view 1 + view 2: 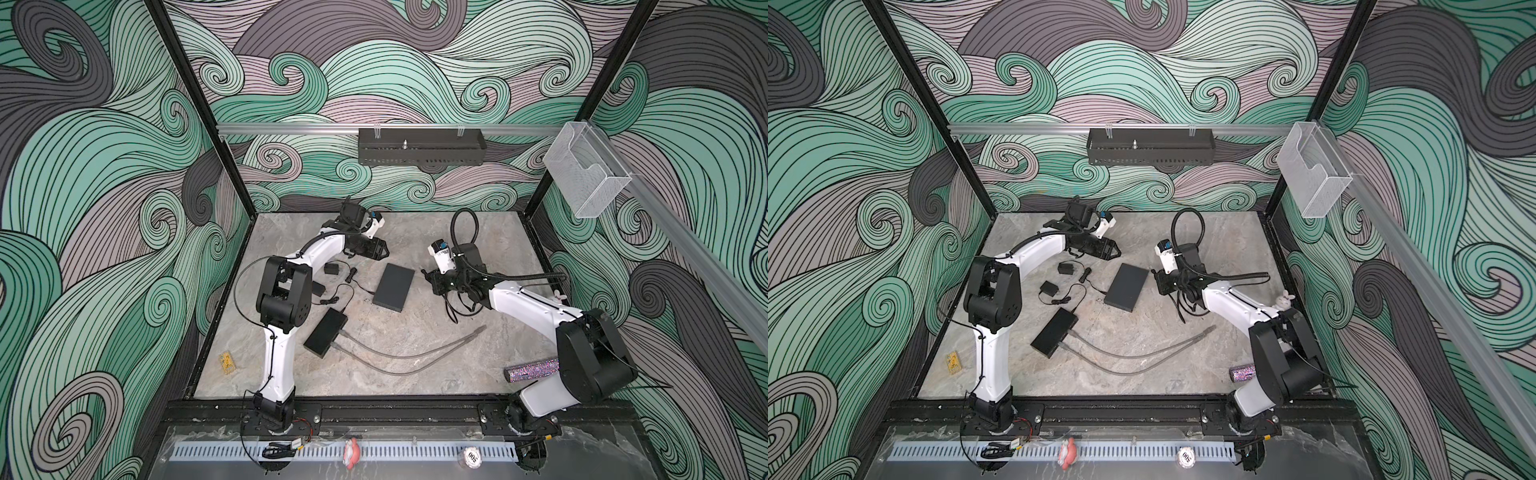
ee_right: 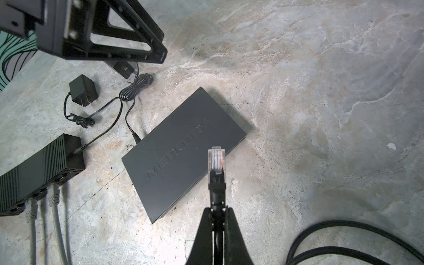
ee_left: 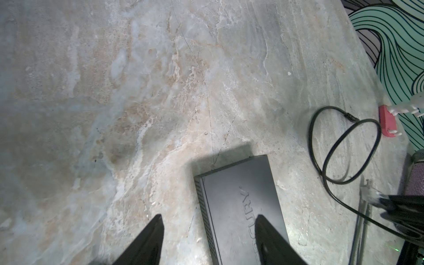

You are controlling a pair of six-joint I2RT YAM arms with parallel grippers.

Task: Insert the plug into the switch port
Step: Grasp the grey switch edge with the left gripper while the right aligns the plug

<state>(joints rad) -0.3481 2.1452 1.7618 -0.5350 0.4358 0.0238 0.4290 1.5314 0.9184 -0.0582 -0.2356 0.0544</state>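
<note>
At the lower right of both top views a glittery tube (image 1: pixel 532 370) lies on the marbled table (image 1: pixel 436 386) against the right arm's base. At the lower left a small yellow tag (image 1: pixel 226 360) lies just inside the table's edge.

Further in, left of centre, sits a small black box (image 1: pixel 325 332). Two grey cables (image 1: pixel 415 355) are plugged into its right long side and curve off toward the right. Beyond it two black power adapters (image 1: pixel 1065 268) lie with their thin leads tangled between them. One lead (image 2: pixel 135 137) runs into the left edge of the switch (image 1: pixel 394 287).

The switch lies flat at the centre of the frame, logo face up, with open table on its right and far sides. Its ports cannot be made out in any view.

The right gripper (image 2: pixel 218 210) is just right of the switch. Its fingers are pressed together on the black boot of the plug (image 2: pixel 216 160). The clear plug tip sticks out ahead of the fingers, above the switch's top edge and not touching it. The plug's black cable (image 1: pixel 453 307) hangs in loops below the gripper.

The left gripper (image 3: pixel 208 218) is at the switch's far corner with its fingers well apart, holding nothing and touching nothing.

On the back rail hangs a black tray (image 1: pixel 419 145), and at the upper right a clear holder (image 1: pixel 584 174).
</note>
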